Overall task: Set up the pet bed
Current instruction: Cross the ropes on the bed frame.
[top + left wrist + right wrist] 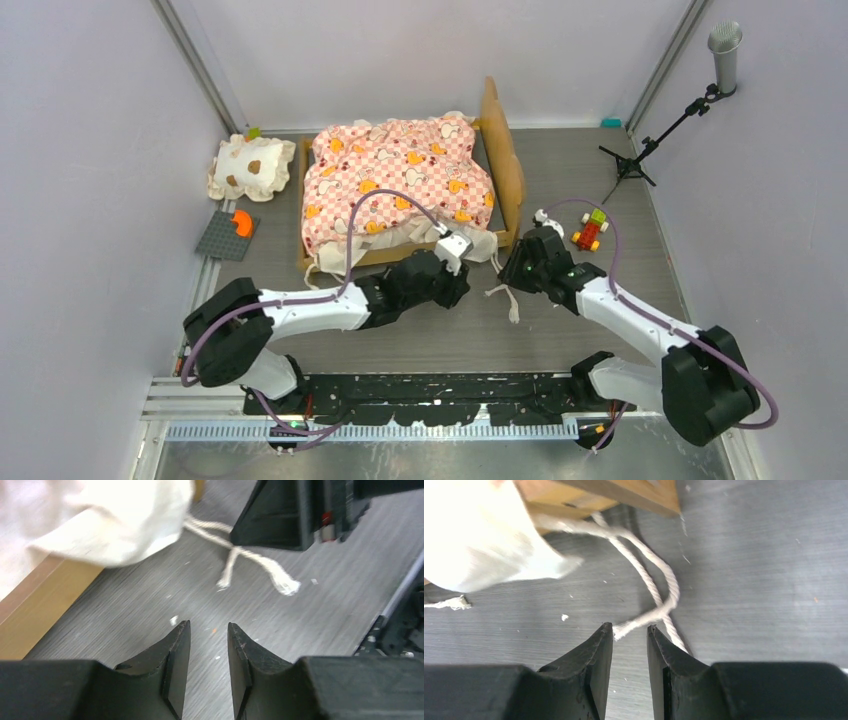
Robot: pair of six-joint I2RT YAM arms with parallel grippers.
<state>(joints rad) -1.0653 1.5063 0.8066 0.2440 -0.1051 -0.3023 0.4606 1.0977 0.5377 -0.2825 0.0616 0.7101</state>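
Observation:
The pet bed (pixel 400 180), a light-wood frame with a pink checkered mattress printed with orange animals, stands at the back middle, its headboard (pixel 503 150) on the right. A cream ruffle (pixel 115 525) hangs over the near right corner of the frame (pixel 624 495). Two white cords (pixel 508 295) trail from that corner onto the grey table and cross. My left gripper (pixel 466 284) sits low just in front of that corner, open with nothing between its fingers (pixel 209 626). My right gripper (pixel 512 266) faces it, open, and a frayed cord end (pixel 624 629) lies on the table right at its tips (pixel 630 626).
A cream spotted pillow (pixel 252 167) lies left of the bed, with a grey plate carrying an orange piece (pixel 230 233) in front of it. A small toy car (pixel 590 230) and a microphone stand (pixel 650 140) are on the right. Walls close in on three sides.

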